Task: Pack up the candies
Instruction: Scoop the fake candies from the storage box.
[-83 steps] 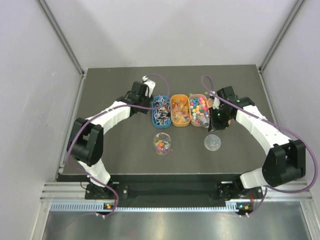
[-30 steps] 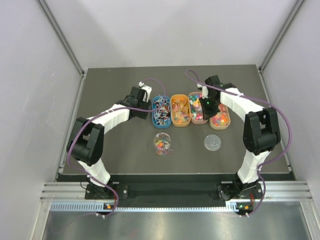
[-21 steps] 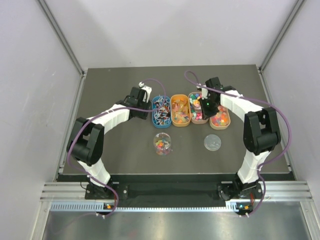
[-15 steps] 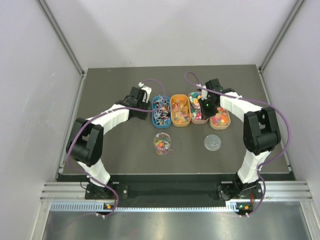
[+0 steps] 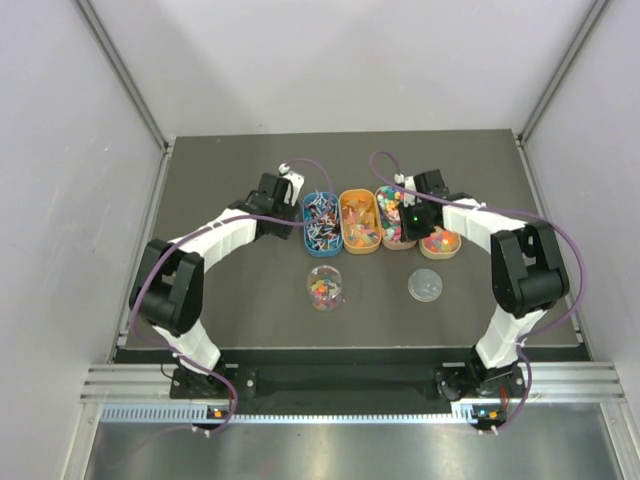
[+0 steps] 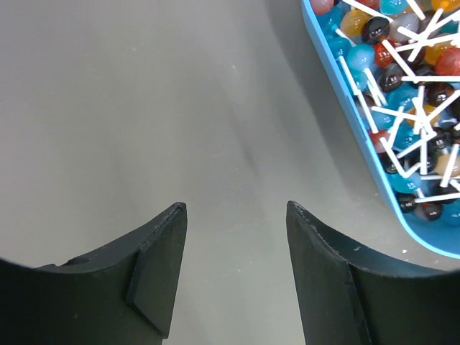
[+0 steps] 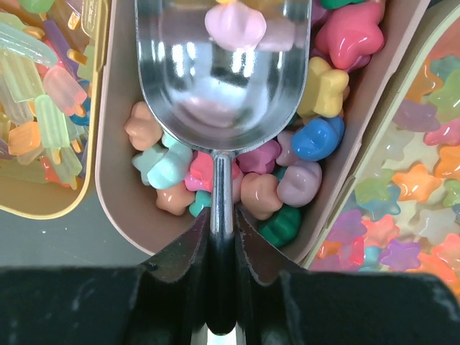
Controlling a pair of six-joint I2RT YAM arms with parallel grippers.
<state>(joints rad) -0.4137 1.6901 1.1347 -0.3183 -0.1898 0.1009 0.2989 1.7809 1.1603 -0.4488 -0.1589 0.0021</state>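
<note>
Scoop (image 7: 223, 86): handle pinched in right tool (image 7: 223, 237), bowl above candies (image 7: 316, 136) in pink tray (image 7: 111, 194) | left tool (image 6: 236, 208): spread, empty, well left of pink tray

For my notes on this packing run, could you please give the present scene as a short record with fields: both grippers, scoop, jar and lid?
left gripper: open, empty, over bare table beside the blue tray of lollipops
right gripper: shut on the handle of the metal scoop
scoop: over the pink tray, one pale pink candy in its bowl
jar: upright in front of the trays, lid off, some candies inside
lid: flat on the table, apart from the jar
</note>
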